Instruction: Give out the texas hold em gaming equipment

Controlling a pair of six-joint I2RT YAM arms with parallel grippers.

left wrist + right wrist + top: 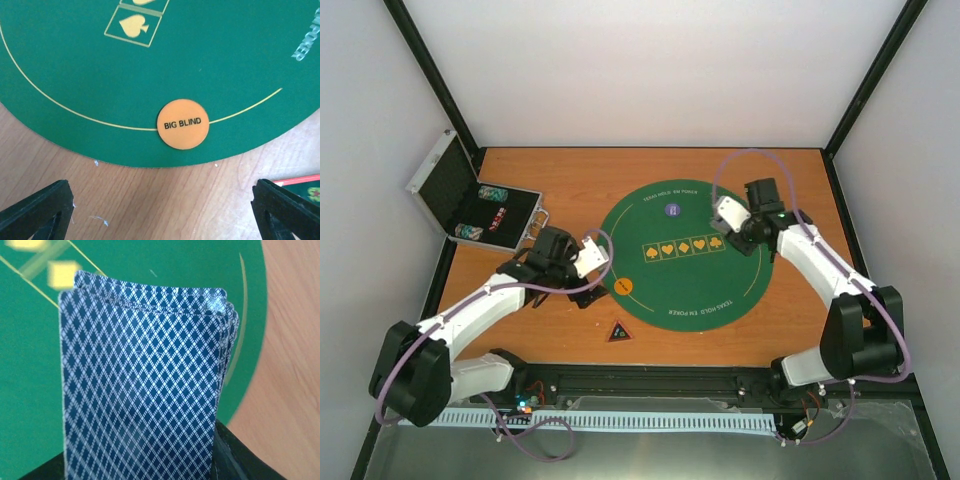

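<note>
The right claw [748,240] hangs over the right part of the round green mat [75,65], just beyond the row of printed suit boxes. It is clamped on a small deck of cards [145,390]. In the right wrist view the deck stands upright between the dark fingers, its blue diamond-patterned back facing the camera. The card edges are slightly fanned at the top right corner. The left claw [161,187] hovers low over the bare wooden worktop [150,200], just off the mat's near-left edge. Its two black fingers [35,212] are spread wide apart and nothing lies between them. Directly ahead of it an orange chip [183,123] marked BIG BLIND lies flat on the mat, on the thin yellow ring close to the mat's edge. A dark triangle [618,332] with a red border rests on the worktop near that edge, apart from the mat, and its corner shows beside the right-hand finger in the left wrist view. A purple chip [672,210] lies on the far side of the mat, above the suit boxes. At the far left corner of the worktop an open silver case [450,195] holds two teal patterned bundles with a few small red pieces between them in its black lining.
</note>
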